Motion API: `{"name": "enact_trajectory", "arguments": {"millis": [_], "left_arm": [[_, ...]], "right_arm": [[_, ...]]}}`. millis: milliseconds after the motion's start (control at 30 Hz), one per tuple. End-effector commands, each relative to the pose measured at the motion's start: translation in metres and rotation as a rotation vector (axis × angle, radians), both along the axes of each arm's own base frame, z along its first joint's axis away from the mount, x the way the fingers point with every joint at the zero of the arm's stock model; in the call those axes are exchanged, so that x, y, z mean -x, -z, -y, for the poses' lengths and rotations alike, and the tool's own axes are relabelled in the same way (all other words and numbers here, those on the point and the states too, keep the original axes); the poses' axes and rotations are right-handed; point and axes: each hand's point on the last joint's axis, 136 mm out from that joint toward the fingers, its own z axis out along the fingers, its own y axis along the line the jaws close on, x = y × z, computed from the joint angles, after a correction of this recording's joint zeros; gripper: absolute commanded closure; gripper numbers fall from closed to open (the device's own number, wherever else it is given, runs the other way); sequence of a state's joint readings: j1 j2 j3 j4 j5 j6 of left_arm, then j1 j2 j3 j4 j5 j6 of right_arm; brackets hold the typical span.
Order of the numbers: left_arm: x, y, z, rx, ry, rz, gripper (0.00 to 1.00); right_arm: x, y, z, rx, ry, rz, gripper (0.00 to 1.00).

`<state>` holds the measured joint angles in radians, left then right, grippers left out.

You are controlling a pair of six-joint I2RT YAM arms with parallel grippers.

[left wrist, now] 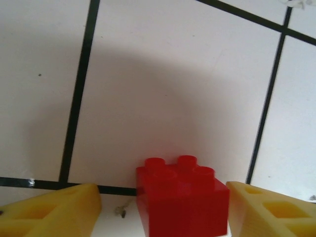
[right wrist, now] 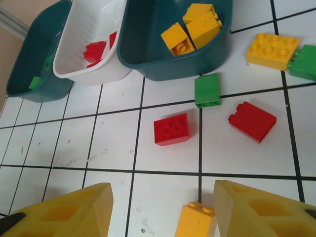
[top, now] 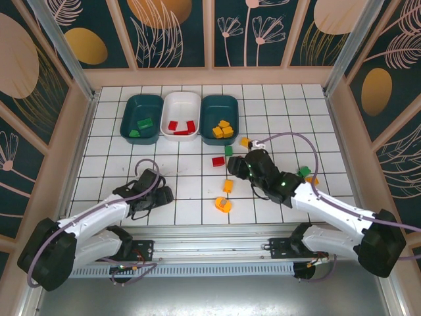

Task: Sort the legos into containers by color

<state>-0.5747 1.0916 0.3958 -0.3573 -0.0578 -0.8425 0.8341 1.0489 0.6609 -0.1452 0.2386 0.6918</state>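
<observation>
Because the three containers (top: 181, 105) sit just beside one another along the table's (top: 296, 112) far edge, I judge a careless drop could land in the wrong tub. My left gripper (left wrist: 163, 191), toward the near left corner, stands spread around a red lego (left wrist: 182, 197), not yet pinching; an uneven close could tip it. My right gripper (right wrist: 160, 197) hangs released over a yellow-orange lego (right wrist: 196, 220) mid-table, where it might clip the green brick (right wrist: 207, 90) beyond.

We've got three tubs (top: 181, 107) side by side at the back, loose bricks (top: 218, 161) scattered in front, rightward.
</observation>
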Motion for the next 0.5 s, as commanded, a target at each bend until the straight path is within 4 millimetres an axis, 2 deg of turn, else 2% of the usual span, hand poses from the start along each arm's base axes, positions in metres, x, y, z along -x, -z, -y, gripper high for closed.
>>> {"name": "enact_trajectory", "arguments": {"millis": [0,300,467], "left_arm": [[-0.013,0.007,-0.001,-0.045,0.003,0.032,0.38],[-0.028,0.005,0.002,-0.11,0.034,0.034,0.67],[-0.032,0.007,0.005,-0.128,0.049,0.013,0.75]], "right_arm": [[0.004,0.006,0.007,-0.028,0.037,-0.001,0.44],[0.013,0.001,0.016,-0.042,0.033,0.018,0.44],[0.014,0.001,0.017,-0.021,0.017,0.026,0.44]]}}
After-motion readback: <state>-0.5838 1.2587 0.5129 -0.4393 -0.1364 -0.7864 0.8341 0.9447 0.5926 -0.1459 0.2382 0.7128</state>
